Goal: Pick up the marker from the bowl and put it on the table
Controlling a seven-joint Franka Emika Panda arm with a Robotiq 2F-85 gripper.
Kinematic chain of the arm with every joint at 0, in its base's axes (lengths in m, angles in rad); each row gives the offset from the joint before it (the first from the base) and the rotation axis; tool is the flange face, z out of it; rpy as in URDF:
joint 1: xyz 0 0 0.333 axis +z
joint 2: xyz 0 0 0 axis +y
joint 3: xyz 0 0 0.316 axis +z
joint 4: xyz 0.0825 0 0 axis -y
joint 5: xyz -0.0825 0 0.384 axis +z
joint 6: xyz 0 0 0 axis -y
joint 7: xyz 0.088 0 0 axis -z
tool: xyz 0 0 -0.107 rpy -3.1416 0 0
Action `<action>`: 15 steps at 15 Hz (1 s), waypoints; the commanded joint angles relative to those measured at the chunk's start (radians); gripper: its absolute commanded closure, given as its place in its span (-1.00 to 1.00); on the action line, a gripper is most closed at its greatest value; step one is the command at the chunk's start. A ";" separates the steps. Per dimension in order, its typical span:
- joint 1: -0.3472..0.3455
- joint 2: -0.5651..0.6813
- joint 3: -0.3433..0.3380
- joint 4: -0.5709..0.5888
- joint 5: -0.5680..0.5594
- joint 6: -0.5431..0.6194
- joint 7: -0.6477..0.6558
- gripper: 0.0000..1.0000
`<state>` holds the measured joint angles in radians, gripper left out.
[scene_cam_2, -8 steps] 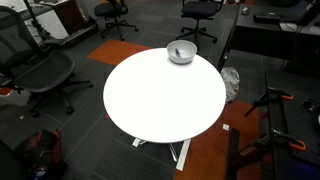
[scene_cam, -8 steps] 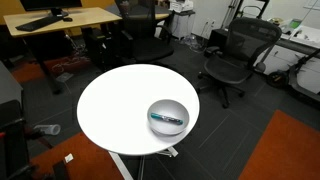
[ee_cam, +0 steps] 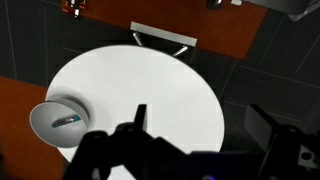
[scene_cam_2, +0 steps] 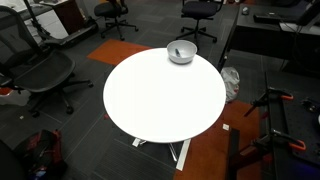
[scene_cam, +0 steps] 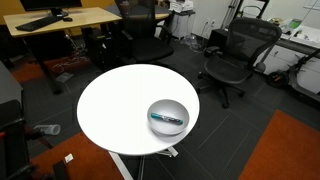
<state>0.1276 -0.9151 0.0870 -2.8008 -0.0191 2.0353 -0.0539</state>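
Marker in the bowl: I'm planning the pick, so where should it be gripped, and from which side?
Grip the marker at its teal middle, coming straight down from above. It lies nearly flat in the bowl, whose curved walls would likely block any sideways approach.

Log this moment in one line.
marker: in bowl | bowl: near table edge | end effector: open, empty, above table | stage: not yet grasped

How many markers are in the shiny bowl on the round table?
1. The marker lies across the inside of the bowl, which sits near the edge of the table. No other marker shows, though the views are small.
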 commanded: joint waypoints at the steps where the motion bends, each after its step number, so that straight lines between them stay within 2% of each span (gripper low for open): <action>1: -0.026 0.025 -0.020 0.024 -0.007 0.059 0.014 -1.00; 7: -0.131 0.142 -0.053 0.096 -0.038 0.194 0.054 -1.00; 15: -0.242 0.416 -0.105 0.226 -0.039 0.395 0.081 -1.00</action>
<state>-0.0820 -0.6290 -0.0042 -2.6537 -0.0381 2.3758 -0.0177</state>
